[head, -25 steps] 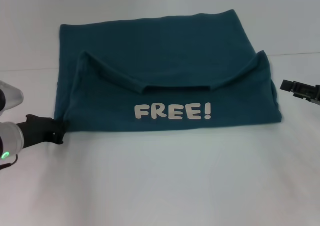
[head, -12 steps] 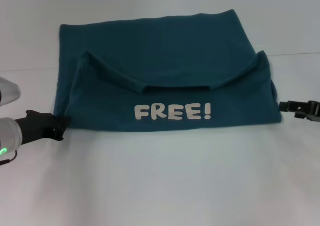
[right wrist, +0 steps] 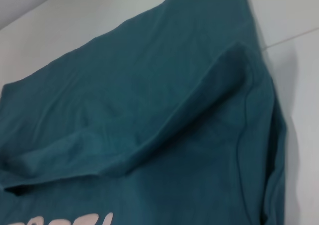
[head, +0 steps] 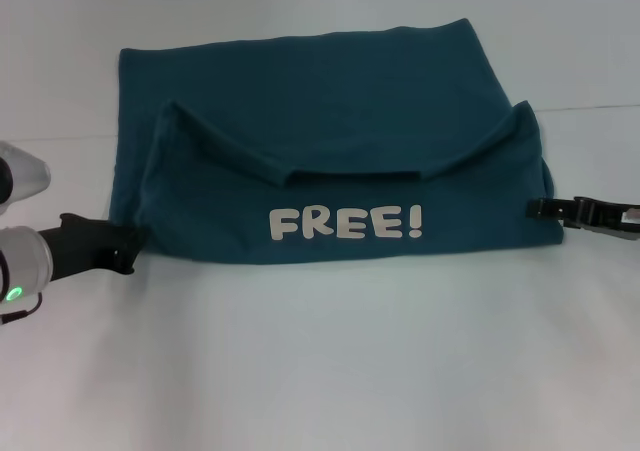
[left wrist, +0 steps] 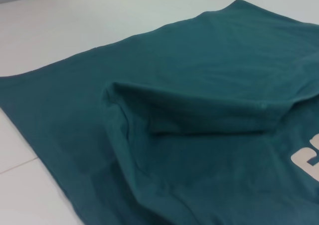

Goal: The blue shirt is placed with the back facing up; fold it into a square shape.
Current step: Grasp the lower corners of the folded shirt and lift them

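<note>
Right gripper (head: 545, 210) moved onto blue shirt (head: 330, 141) edge; fingers' state unclear; shirt lies crosswise.

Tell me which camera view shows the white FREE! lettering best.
The head view: all of the FREE! lettering reads clearly on the blue shirt. The left wrist view catches only one letter's edge; the right wrist view shows just the letters' tops.

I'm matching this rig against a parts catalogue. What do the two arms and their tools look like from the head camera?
The left arm is a silver-white rounded cylinder with a small green light, ending in a matte black left tool. Of the right arm only the slim black right tool shows, angular, with a paler patch near the frame's edge. A thin black cable is visible below the green light.
</note>
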You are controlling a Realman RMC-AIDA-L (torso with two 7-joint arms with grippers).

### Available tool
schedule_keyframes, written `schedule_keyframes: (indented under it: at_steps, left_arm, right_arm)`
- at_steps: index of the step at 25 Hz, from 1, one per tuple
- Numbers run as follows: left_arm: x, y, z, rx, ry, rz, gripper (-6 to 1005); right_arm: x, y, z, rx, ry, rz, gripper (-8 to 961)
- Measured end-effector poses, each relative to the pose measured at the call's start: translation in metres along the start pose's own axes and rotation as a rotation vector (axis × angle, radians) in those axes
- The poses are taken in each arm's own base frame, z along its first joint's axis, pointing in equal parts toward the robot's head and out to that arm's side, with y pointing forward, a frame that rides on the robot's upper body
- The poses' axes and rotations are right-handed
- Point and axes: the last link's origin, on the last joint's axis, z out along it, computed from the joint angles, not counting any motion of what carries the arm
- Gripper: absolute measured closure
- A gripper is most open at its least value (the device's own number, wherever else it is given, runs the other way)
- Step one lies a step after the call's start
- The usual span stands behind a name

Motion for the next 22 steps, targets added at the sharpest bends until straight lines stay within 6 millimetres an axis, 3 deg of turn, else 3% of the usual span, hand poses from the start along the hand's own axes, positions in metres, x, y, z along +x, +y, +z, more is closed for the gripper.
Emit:
schedule_keyframes:
  at_steps: [22]
  left_arm:
    - [0.001, -0.0014, -0.0006, -0.003, -0.002, -0.014, 972]
  right_arm:
    - [0.0055, 0.0053, 0.0094, 0.005, 0.02, -0.02, 221]
